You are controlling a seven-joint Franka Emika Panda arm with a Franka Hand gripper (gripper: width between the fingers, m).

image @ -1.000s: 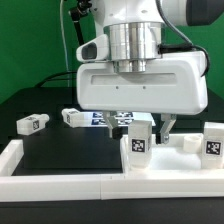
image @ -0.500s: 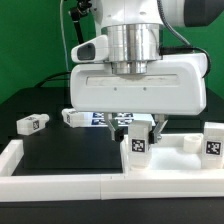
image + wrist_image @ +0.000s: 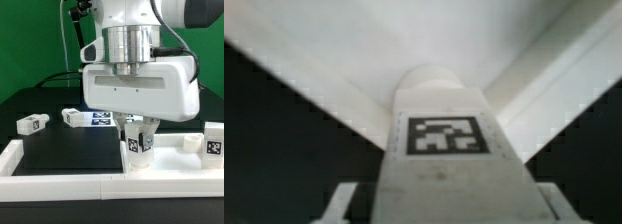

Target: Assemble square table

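A white leg [image 3: 138, 147] with a square tag stands upright at the front right, on the white tabletop [image 3: 172, 160]. My gripper [image 3: 138, 138] comes straight down over it, one finger against each side, shut on the leg. In the wrist view the leg [image 3: 446, 135] runs up between the two fingers [image 3: 345, 203], tag facing the camera. A second tagged leg [image 3: 213, 141] stands upright at the far right. Two more legs [image 3: 32, 123] [image 3: 72, 117] lie on the black mat at the left. The gripper body is above the tabletop.
A long low white border strip [image 3: 60, 180] runs along the front, with a short arm [image 3: 10, 152] at the exterior view's left. The marker board [image 3: 100, 118] lies behind the gripper on the black mat [image 3: 70, 150].
The fingers have come together onto the upright leg, from wide apart to pressed against its sides. The gripper has stayed almost in place.
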